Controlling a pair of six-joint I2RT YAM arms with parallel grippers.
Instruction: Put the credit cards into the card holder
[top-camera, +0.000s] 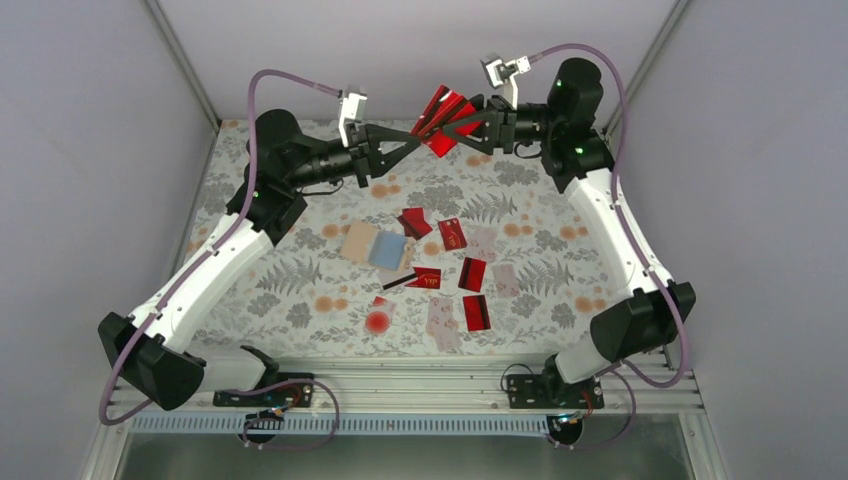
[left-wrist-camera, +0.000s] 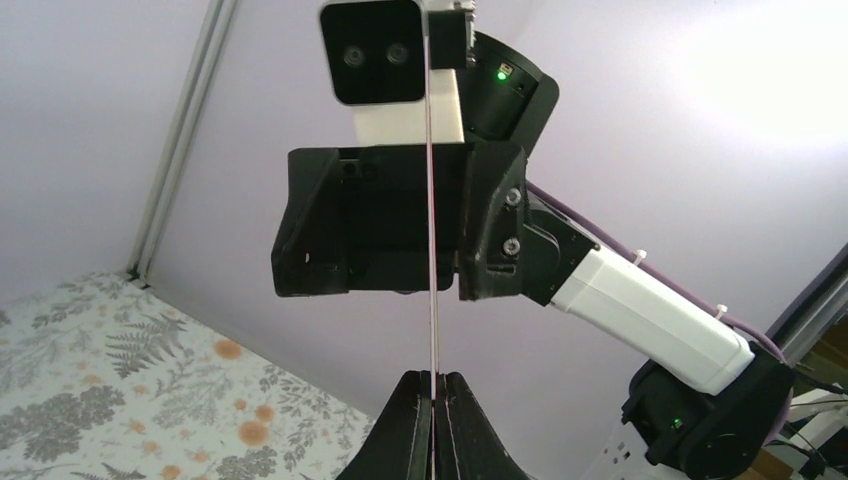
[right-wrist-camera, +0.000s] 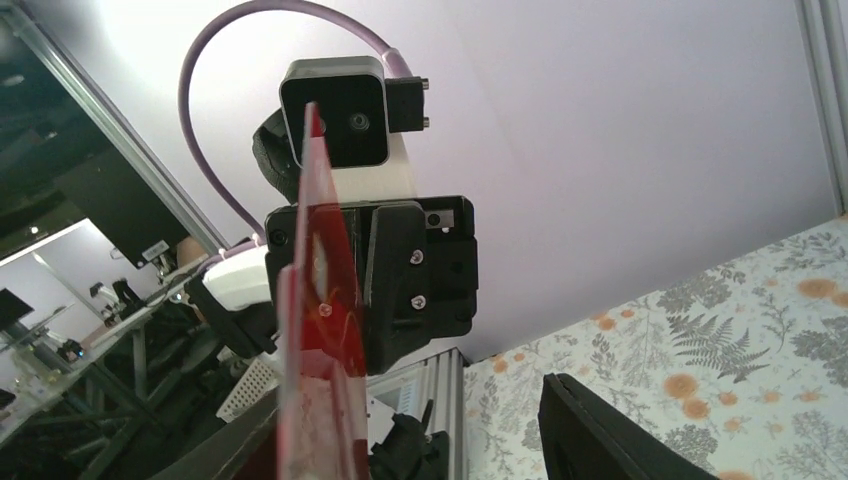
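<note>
Pads (left-wrist-camera: 412, 415) of the left gripper (left-wrist-camera: 433, 388) sit right under the wrist lens. They are pressed together on the held cards (left-wrist-camera: 432, 300), which show here edge-on as one thin upright line. Clenched on them.

Top view: the held cards are red and fanned, high over the far edge of the table (top-camera: 290, 300) at mid-width. More than one; exact count unclear. The right gripper (top-camera: 455, 125) meets them from the right, nearly tip to tip with the left one. In the right wrist view they stand upright beside one finger, with the other finger (right-wrist-camera: 600, 430) apart from them and a clear gap between. Jaws parted, not clamped.

Holder (top-camera: 374, 246) lies opened flat at table centre, a little left. Tan half on the left, blue half on the right.

Loose cards (top-camera: 472, 273) are scattered right of and nearer than the holder, both red and pale pinkish. Some lie apart and a few overlap. Striped card (top-camera: 398, 282) lies just near of the holder, tilted, touching a red one.

Round red blot (top-camera: 377, 321) lies at the near-left of the spread.

Table has a floral cloth. Both arms rise from the near rail, elbows bowed outward.
</note>
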